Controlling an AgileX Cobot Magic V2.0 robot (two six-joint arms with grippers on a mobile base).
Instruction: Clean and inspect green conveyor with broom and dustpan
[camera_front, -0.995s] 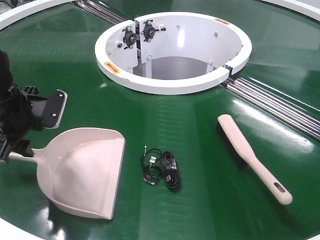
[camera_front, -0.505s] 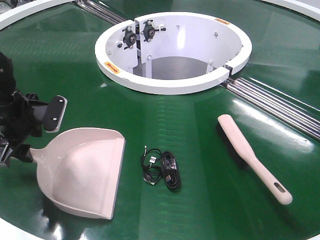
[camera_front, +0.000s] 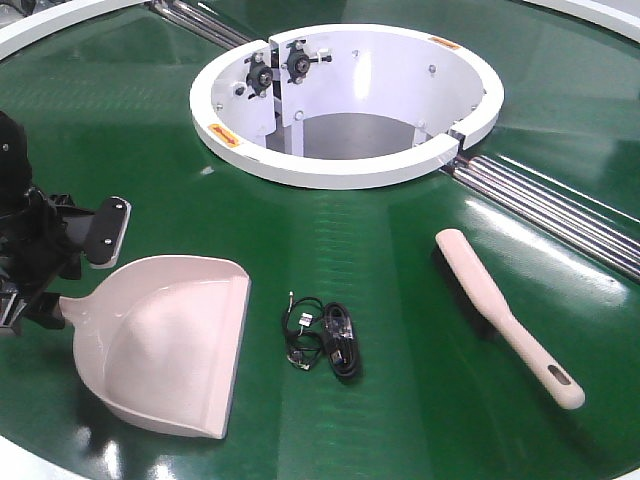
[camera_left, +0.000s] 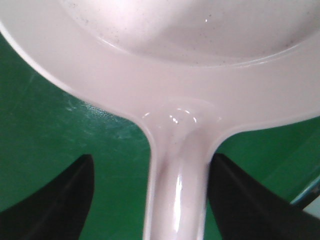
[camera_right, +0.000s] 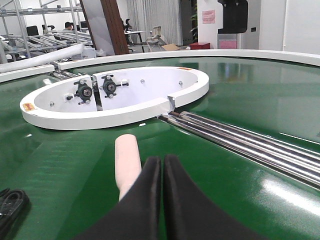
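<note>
The green conveyor (camera_front: 380, 420) fills the front view. The beige dustpan (camera_front: 170, 340) lies on it at the lower left, mouth to the right. My left gripper (camera_front: 62, 272) is open and straddles the dustpan's handle (camera_left: 175, 200); in the left wrist view the right finger (camera_left: 240, 200) is at the handle and the left finger (camera_left: 60, 200) stands apart from it. The broom (camera_front: 490, 300) lies flat at the right, handle toward the near edge. In the right wrist view my right gripper (camera_right: 161, 162) is shut on nothing, held above the table in front of the broom.
A coiled black cable (camera_front: 325, 340) lies between dustpan and broom. The white central ring (camera_front: 350, 170) stands behind, with steel rollers (camera_front: 560, 210) running off to its right. The belt's white rim (camera_front: 30, 455) curves along the near left edge.
My left gripper has shifted down and slightly left, settling around the dustpan's handle. Dustpan, cable and broom have not moved.
</note>
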